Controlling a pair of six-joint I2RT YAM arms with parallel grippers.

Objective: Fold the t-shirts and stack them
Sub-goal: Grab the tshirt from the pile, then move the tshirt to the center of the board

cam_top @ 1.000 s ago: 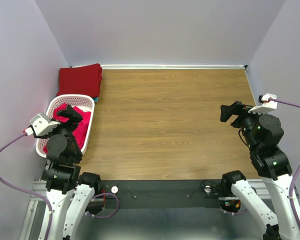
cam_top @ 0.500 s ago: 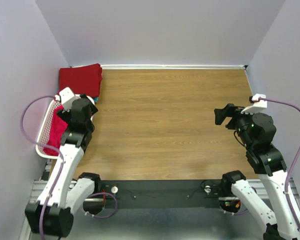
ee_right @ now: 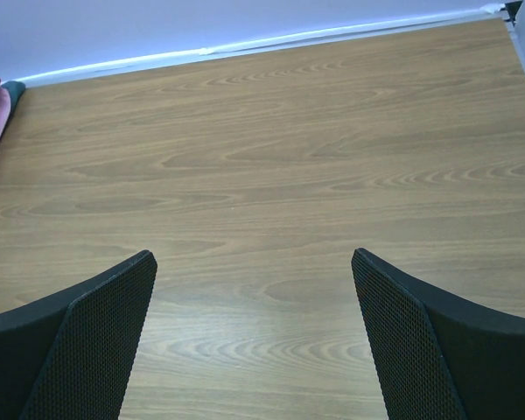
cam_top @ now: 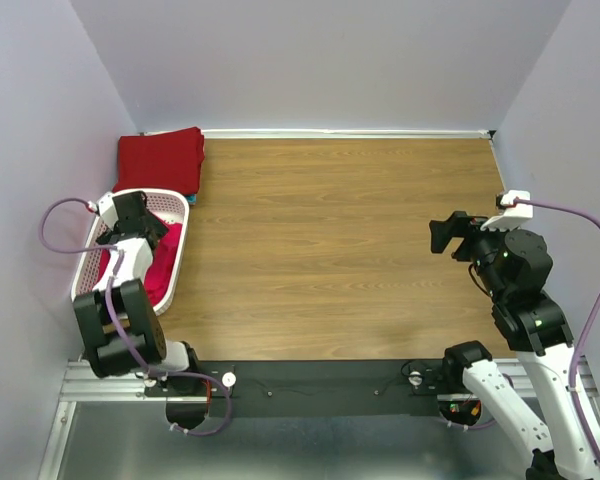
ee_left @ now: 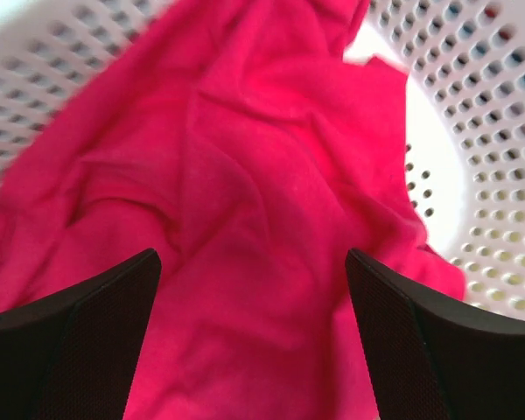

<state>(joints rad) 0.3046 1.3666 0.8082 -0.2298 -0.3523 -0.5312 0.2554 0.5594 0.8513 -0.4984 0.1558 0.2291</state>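
Over the last second the left arm [cam_top: 115, 300] came down from a raised pose above the basket [cam_top: 177, 203] and reached into it, so the left gripper [ee_left: 251, 258] sat low over the cloth. The right arm [cam_top: 515, 290] hardly shifted, edging only a little inward.

The table [cam_top: 340, 240] stretched out ahead of the right gripper [ee_right: 254, 258], which hovered above the wood. Its fingers stood wide apart and only wood grain showed between them.

The basket surrounded the left gripper. In the left wrist view, its perforated wall curved up ahead and to the gripper's right.

The red shirt [cam_top: 160, 160] lay folded beyond the basket's far end, ahead of the left gripper. The teal shirt [cam_top: 193, 198] showed only an edge beside it.

The pink shirt [ee_left: 245, 175] lay crumpled in the basket, directly under and ahead of the left gripper, and filled the view between its fingers. Those fingers were spread wide and pinched nothing. Whether their tips touched the cloth could not be told.

The descent probably meant the pink shirt was about to be picked. The red one looked already folded and placed as the start of a stack. The pink one still had to be lifted out, laid on the wood, folded and set on that stack. The next move would likely call for closing on a raised fold of cloth without snagging the basket wall.
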